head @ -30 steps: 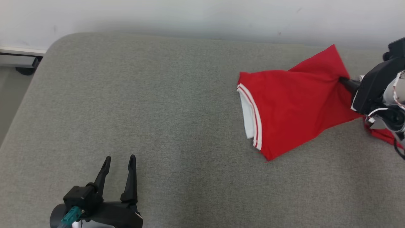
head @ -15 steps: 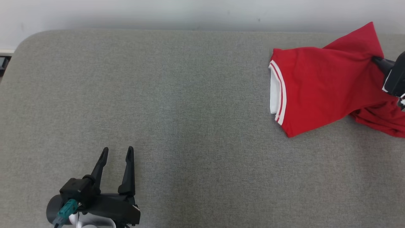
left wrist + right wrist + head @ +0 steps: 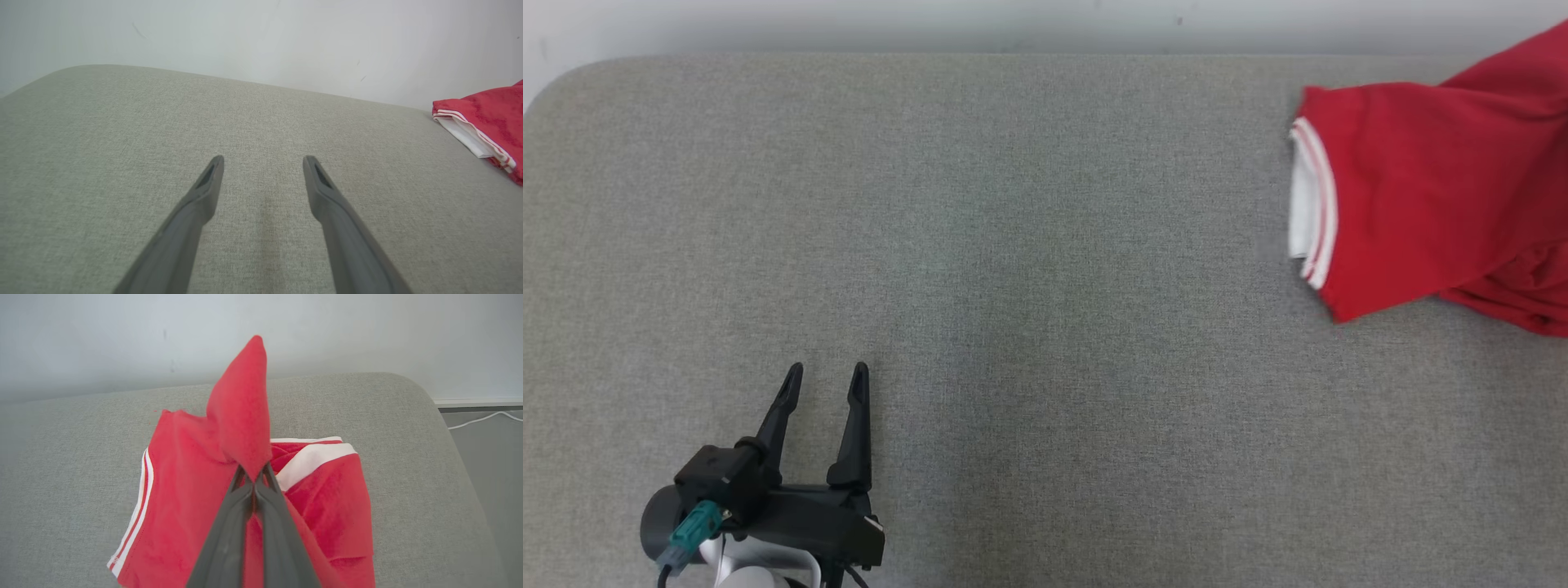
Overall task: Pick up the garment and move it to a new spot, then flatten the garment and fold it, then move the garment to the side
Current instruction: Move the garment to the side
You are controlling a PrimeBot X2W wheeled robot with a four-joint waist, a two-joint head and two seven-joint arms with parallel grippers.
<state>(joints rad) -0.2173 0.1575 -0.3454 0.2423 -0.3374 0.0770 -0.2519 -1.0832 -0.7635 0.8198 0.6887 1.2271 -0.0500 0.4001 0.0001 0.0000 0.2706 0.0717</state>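
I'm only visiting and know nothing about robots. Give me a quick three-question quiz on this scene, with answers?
1. True or false: the left gripper is holding the red garment.
2. The right gripper is: A) open and empty, B) shut on a fold of the garment, C) holding a cup.
3. Fill in: the stripes on the garment's striped edge are ____.

Key: 1 false, it hangs open over the grey surface, apart from the garment. 2 B. 3 white.

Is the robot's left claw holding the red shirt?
No, the left gripper stands open over the grey cushion, apart from the red shirt.
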